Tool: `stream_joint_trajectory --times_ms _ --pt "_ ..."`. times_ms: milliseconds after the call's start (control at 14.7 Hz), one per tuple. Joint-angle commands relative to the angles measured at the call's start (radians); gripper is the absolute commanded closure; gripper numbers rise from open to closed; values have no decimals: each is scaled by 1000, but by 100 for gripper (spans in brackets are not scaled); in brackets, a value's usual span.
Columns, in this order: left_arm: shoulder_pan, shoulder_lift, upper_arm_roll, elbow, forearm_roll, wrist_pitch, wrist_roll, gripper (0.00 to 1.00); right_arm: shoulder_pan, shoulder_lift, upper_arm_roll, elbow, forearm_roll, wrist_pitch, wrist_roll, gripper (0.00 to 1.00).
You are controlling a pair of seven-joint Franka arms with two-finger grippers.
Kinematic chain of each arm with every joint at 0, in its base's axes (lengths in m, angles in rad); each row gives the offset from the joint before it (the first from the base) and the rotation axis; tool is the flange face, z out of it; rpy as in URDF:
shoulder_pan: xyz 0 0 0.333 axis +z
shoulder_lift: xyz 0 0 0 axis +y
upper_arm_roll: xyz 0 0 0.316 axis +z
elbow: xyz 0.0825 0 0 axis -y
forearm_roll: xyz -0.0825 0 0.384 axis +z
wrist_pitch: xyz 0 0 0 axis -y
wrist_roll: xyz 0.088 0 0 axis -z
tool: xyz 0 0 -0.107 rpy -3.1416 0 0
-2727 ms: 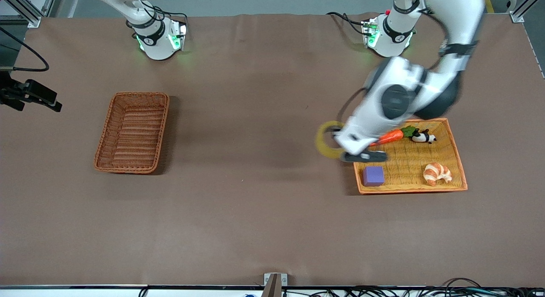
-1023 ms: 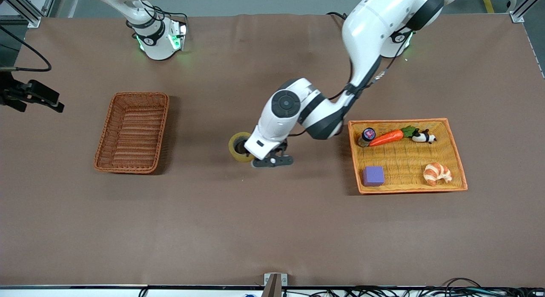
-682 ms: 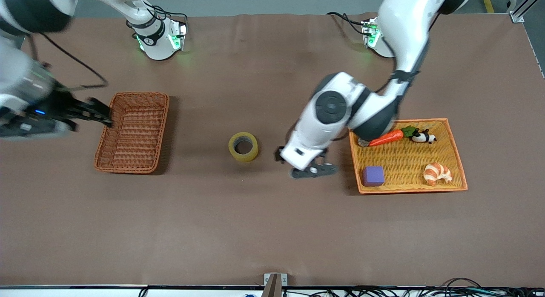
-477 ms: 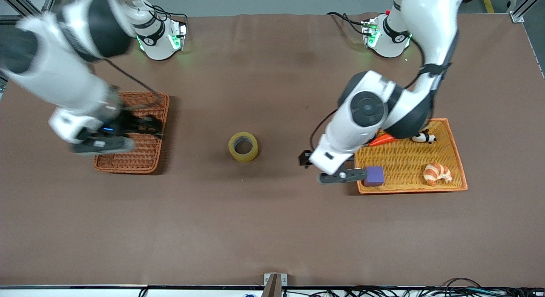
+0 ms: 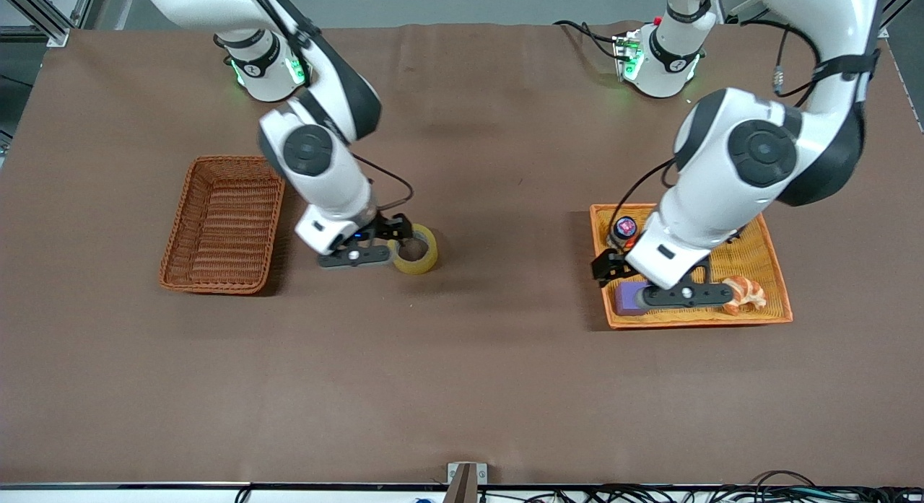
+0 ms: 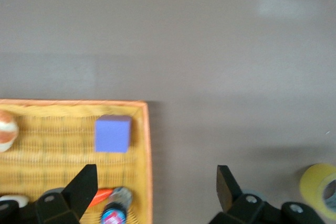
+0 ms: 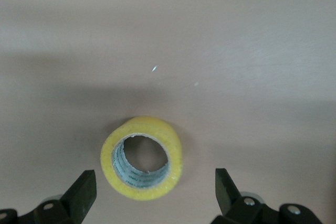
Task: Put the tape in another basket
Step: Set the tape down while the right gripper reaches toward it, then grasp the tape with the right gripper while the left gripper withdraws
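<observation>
Tape (image 5: pixel 414 248) lies flat under the right gripper (image 7: pixel 152 195), fingers apart; left gripper (image 5: pixel 675 290), seemingly airborne, likewise spread.

You have a matt brown cloth-like cover on the table (image 5: pixel 462 373), smooth apart from faint creases. The tape (image 5: pixel 417 249) is a glossy, translucent yellowish plastic roll; in the right wrist view its inner core (image 7: pixel 140 162) looks like grey printed card. The basket (image 5: pixel 225 224) is rough reddish-brown woven wicker, and the tray (image 5: pixel 772 268) is lighter orange-yellow wicker with a finer weave. In it, the block (image 6: pixel 112 134) looks matt purple and foam-like, and the croissant (image 5: pixel 743 292) has a slight sheen. Both arms wear glossy white plastic shells with black joints; the right gripper (image 5: pixel 368 247) and left gripper (image 5: pixel 668 286) look like matt black plastic.
</observation>
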Motion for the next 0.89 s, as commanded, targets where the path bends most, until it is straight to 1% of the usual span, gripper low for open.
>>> stream_joint_trajectory --times_ms 0,136,341,409,545,682,750,818 --pt "62 -138 -6 -99 10 -39 58 0 4 38 1 -59 -75 76 18 0" --pt "76 -195 6 -102 -9 -74 147 0 11 55 1 -84 -118 97 18 0" --pt "67 -287 70 -100 -54 -161 186 0 8 100 0 -85 -165 142 18 0" --pt "67 -301 75 -97 -68 -186 194 0 8 112 0 -85 -181 155 18 0" --pt "52 -335 116 -99 -94 -226 207 0 10 135 1 -85 -196 156 18 0" --pt "41 -352 140 -102 -117 -266 218 0 11 160 1 -84 -213 163 18 0" --pt "40 -358 141 -110 -117 -276 218 0 13 169 0 -84 -213 173 18 4" --pt "41 -375 152 -128 -117 -287 223 0 14 178 0 -84 -215 178 18 12"
